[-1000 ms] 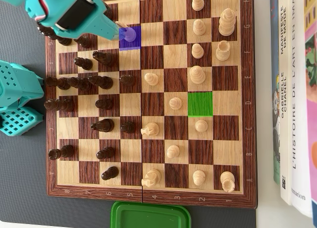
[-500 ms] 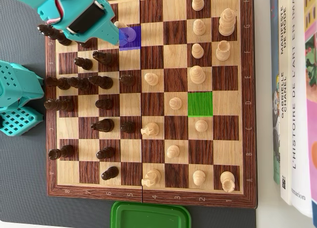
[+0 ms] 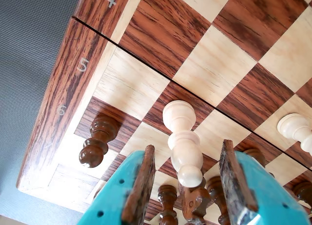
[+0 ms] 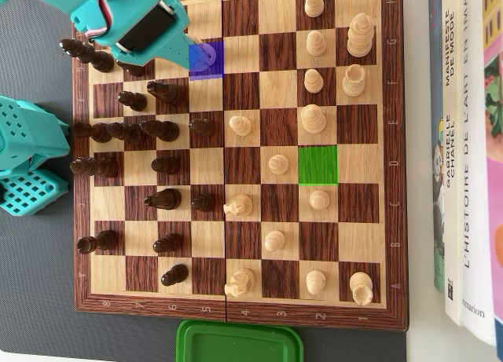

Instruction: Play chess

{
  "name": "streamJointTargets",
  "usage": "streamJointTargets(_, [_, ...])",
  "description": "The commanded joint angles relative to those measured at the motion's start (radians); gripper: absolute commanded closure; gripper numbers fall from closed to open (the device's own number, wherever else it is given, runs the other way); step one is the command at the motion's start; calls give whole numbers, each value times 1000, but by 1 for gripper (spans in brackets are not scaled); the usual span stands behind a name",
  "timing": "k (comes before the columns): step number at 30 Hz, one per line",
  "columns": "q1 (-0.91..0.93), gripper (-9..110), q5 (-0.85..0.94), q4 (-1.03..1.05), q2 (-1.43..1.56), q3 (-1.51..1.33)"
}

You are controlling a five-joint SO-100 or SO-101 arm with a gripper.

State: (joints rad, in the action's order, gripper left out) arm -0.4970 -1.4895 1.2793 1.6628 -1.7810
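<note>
A wooden chessboard (image 4: 393, 181) holds white pieces on the right and dark pieces on the left in the overhead view. A white piece (image 3: 184, 147) stands on a blue-tinted square (image 4: 206, 57) near the top left. My teal gripper (image 3: 187, 148) is open, with one jaw on each side of this piece and gaps between them. In the overhead view the gripper (image 4: 189, 48) hangs over that square, covering only part of it. A green-tinted square (image 4: 318, 164) stands empty. A dark pawn (image 3: 96, 142) and a dark knight (image 3: 195, 203) stand close by.
Several dark pieces (image 4: 130, 130) crowd the left columns beside the gripper. Another white piece (image 3: 295, 130) stands at the right of the wrist view. The teal arm base (image 4: 23, 158) sits left of the board, a green lid (image 4: 240, 342) below it, and books (image 4: 464, 142) to the right.
</note>
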Motion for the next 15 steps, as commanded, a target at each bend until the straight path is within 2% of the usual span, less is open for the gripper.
streamJointTargets(1, [14,82,-6,-9,5,43])
streamJointTargets(15, [25,82,-3,-35,-34,46])
